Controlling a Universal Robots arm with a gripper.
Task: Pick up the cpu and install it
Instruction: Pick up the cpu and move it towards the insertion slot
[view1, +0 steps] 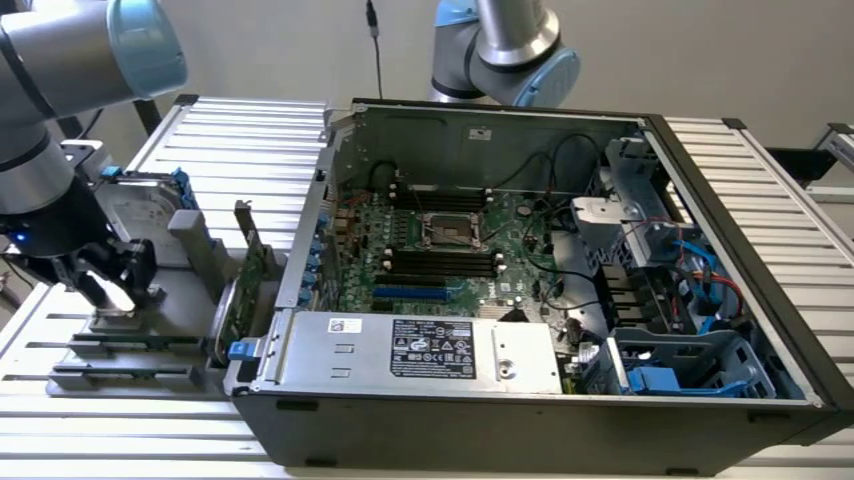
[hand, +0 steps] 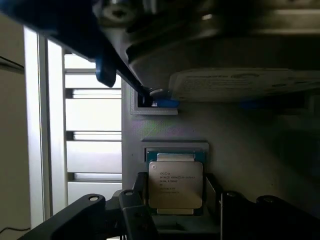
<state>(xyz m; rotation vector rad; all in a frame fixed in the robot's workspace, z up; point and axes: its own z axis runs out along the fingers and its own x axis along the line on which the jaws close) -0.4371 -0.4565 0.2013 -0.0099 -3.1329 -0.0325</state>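
1. Gripper (view1: 118, 292): at the exterior view's left, low over a grey parts fixture (view1: 120, 350). The upper links of its arm are cut off by the frame edge.
2. Jaws: apart, one on each side of the cpu (hand: 175, 184) and close to its edges. Whether they touch it cannot be told.
3. Cpu: lies flat in a recess of the fixture, silver lid up. One edge is hidden behind the gripper's black linkage, and the print on the lid reads Intel Xeon.
4. Hard drive (view1: 134, 205): blue-railed, on the fixture just behind the gripper, partly hidden by the arm.
5. Computer case (view1: 747, 240): open, beside the fixture on the exterior view's right. The CPU socket (view1: 451, 232) sits mid-motherboard, and black cables cover part of the board.
6. Surface: a slatted aluminium table (view1: 240, 130) in front of a pale wall. A second arm (view1: 507, 45) stands behind the case, cut off at the top.
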